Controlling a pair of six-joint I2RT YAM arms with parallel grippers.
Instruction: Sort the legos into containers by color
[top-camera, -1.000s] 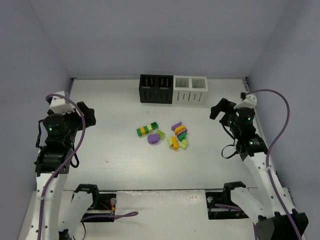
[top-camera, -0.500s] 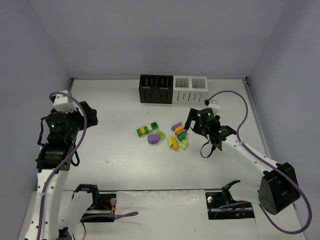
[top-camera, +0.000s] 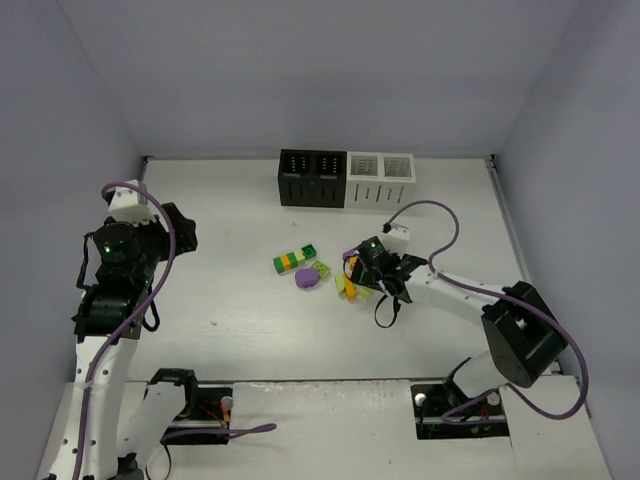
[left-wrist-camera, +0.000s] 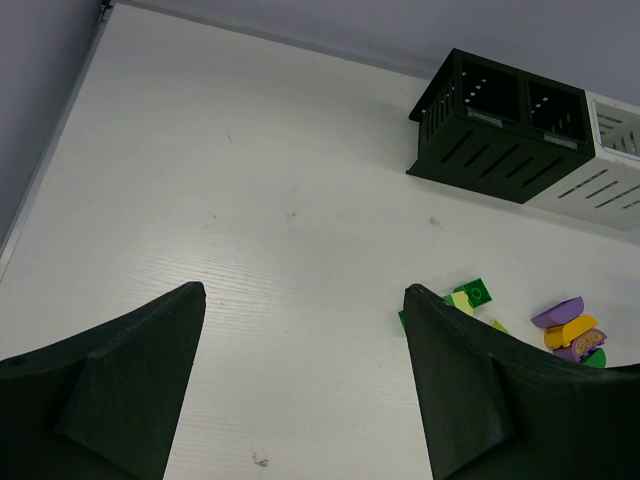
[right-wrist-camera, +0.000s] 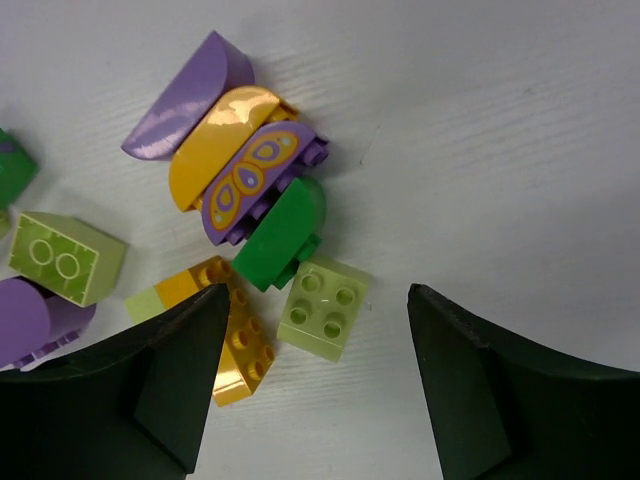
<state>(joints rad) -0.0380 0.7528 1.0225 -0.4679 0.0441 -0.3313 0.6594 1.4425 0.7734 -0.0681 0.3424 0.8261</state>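
Note:
The legos lie in a loose pile mid-table. A dark green and yellow joined strip (top-camera: 296, 259) and a purple piece (top-camera: 309, 276) sit at its left. My right gripper (top-camera: 364, 274) hangs low over the pile's right part, open. In the right wrist view its jaws (right-wrist-camera: 318, 300) stand either side of a lime green four-stud brick (right-wrist-camera: 323, 308) without touching it. Beside that brick are a dark green piece (right-wrist-camera: 285, 235), an orange brick (right-wrist-camera: 238, 340) and a stacked purple-orange-purple group (right-wrist-camera: 225, 145). My left gripper (top-camera: 178, 228) is open at the far left, empty (left-wrist-camera: 304, 290). The containers stand at the back, two black (top-camera: 312, 178) and two white (top-camera: 380, 180).
Another lime brick (right-wrist-camera: 65, 257) and a purple piece (right-wrist-camera: 25, 320) lie left of the right gripper. The right arm's purple cable (top-camera: 440, 225) loops above the table. Grey walls close in the left, back and right sides.
The right arm swung in from the right side and came down over the lego pile, its jaws narrowing. The left arm barely moved.

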